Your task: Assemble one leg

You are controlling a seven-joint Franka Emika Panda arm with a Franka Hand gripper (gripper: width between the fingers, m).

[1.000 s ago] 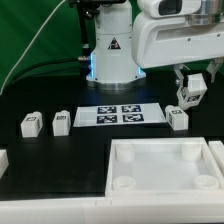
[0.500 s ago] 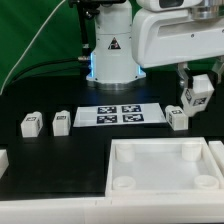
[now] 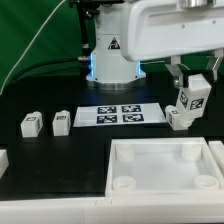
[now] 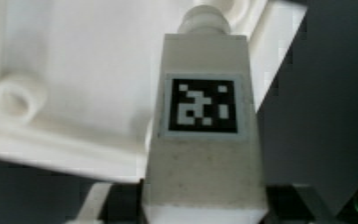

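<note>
My gripper (image 3: 193, 88) is shut on a white tagged leg (image 3: 192, 96) and holds it in the air at the exterior view's right, above another leg (image 3: 179, 118) that lies on the table. In the wrist view the held leg (image 4: 208, 130) fills the middle, its square tag facing the camera, with the dark fingers (image 4: 108, 203) pressed on both sides. Two more legs (image 3: 30, 124) (image 3: 61, 122) lie at the exterior view's left. The large white rimmed tray part (image 3: 165, 166) with corner sockets lies at the front; it also shows in the wrist view (image 4: 60, 80).
The marker board (image 3: 120, 115) lies flat in the middle of the black table, before the arm's base (image 3: 112, 55). A white piece (image 3: 3, 160) shows at the left edge. A green backdrop hangs behind.
The gripper with the held leg has moved toward the exterior camera. The other parts have not moved.
</note>
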